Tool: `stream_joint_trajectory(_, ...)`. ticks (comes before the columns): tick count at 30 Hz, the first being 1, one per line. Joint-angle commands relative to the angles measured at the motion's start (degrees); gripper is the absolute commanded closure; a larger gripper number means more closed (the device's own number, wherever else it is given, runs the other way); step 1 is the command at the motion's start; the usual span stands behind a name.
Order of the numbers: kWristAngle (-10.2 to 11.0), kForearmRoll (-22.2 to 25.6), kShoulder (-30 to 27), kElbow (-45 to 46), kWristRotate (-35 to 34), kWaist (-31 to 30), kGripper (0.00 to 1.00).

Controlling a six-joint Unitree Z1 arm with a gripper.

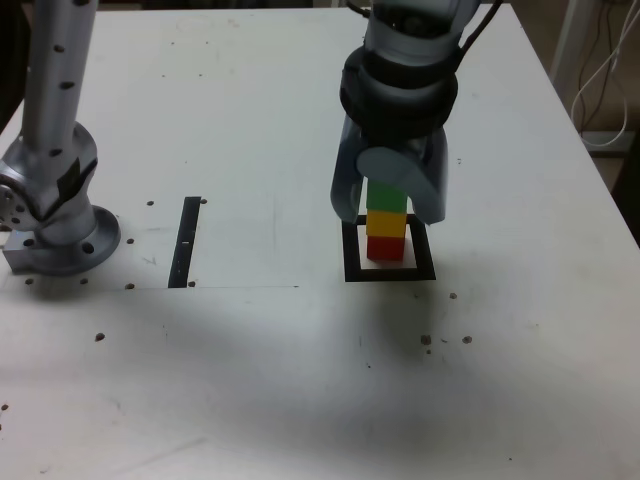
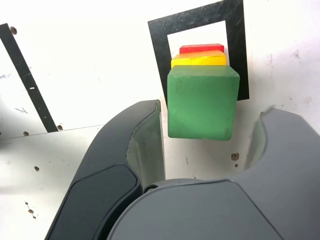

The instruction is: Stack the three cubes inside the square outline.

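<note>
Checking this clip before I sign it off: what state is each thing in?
Gripper: open, jaws around the green cube, not clamped on it
Green cube: on top of the stack
Yellow cube: between green and red
Red cube: lowest, inside the outline

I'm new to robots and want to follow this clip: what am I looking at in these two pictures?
A single robot arm ends in a gripper with two jaws, which stand open around the green cube, a gap showing on one side. The exterior view looks at the scene from off the arm; the wrist view looks from the arm's wrist. On the white table, a black square surrounds a stack: red below, yellow, green on top. The grip appears released.
</note>
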Motion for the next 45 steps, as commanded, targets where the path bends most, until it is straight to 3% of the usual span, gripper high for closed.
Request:
stream_joint_trajectory(1,0.36,0.83,-2.40,0.04,0.11,0.11,0.01)
stream_joint_trajectory(12,0.10,3.28,-12.09,1.90,3.63,1.85,0.01)
stream_joint_trajectory(20,-1.60,2.33,-21.35,16.18,5.53,6.08,0.01)
stream_joint_trajectory(29,-1.88,-7.62,-32.18,36.36,6.36,11.40,0.01)
stream_joint_trajectory(37,-3.07,-17.69,-32.20,48.04,7.00,12.33,0.01)
stream_joint_trajectory(45,-3.48,-20.64,-31.79,53.65,6.20,12.33,0.01)
